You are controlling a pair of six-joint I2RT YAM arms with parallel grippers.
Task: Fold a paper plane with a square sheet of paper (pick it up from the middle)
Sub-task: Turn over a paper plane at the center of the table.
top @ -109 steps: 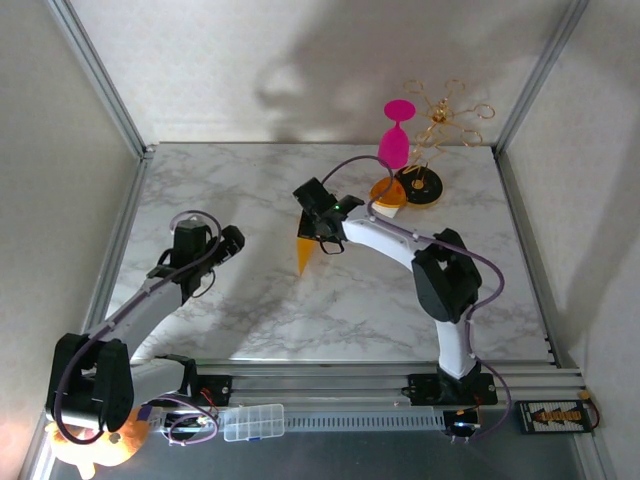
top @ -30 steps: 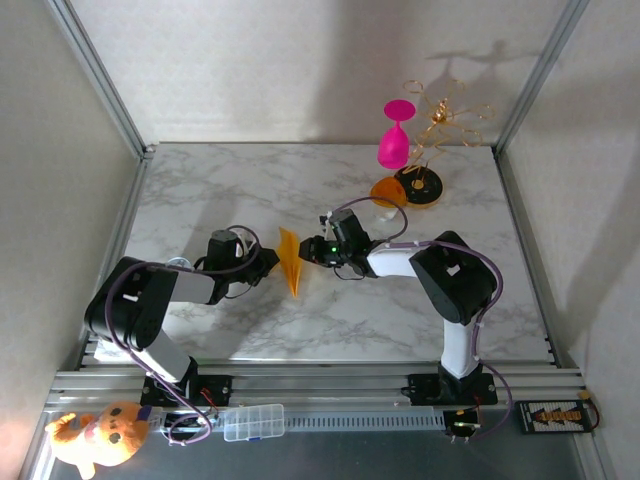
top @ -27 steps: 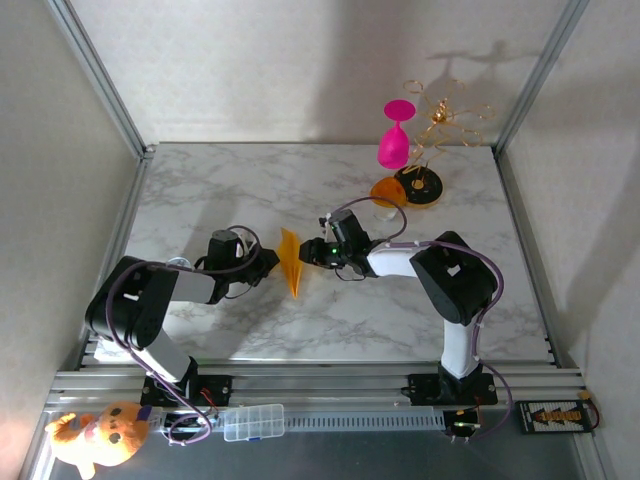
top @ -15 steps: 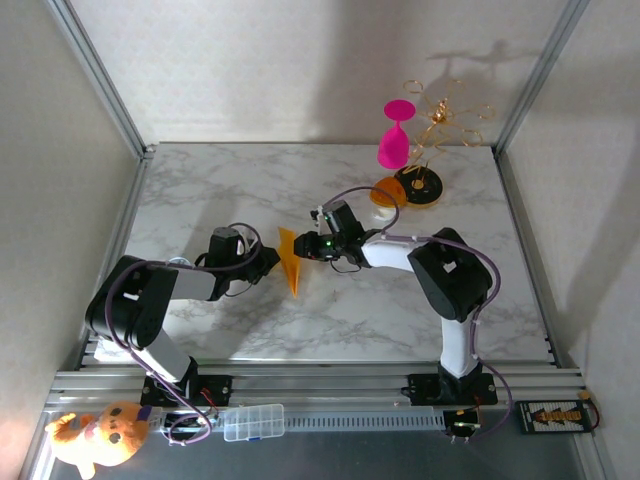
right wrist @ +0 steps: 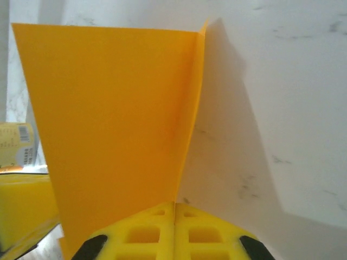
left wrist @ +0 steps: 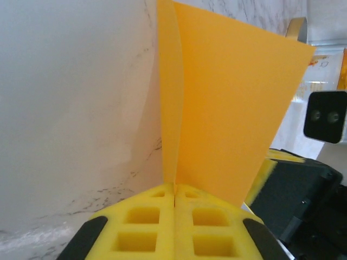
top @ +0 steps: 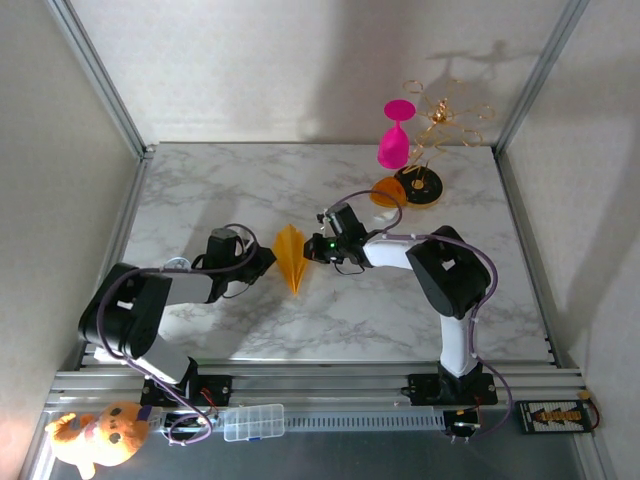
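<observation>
The square sheet of paper (top: 291, 255) is yellow-orange and folded into a creased shape with its point toward the near edge, held above the marble table (top: 220, 190) between both arms. My left gripper (top: 268, 262) is shut on its left flap. In the left wrist view the paper (left wrist: 227, 108) rises out of the seam of the shut left gripper (left wrist: 174, 189). My right gripper (top: 311, 250) is shut on the right flap. In the right wrist view the paper (right wrist: 108, 108) runs down into the closed seam of the right gripper (right wrist: 174, 206). The two flaps spread apart in a V.
At the back right stand a pink goblet (top: 393, 140), a gold wire stand (top: 445, 115), an orange-and-black disc (top: 420, 185) and a small white cup with an orange top (top: 387, 193). A plush toy (top: 95, 435) and a clear plastic box (top: 253, 421) lie by the near rail.
My right gripper has closed on the paper's right flap. The paper now looks wider, with its flaps spread apart. The left gripper has taken hold too.
</observation>
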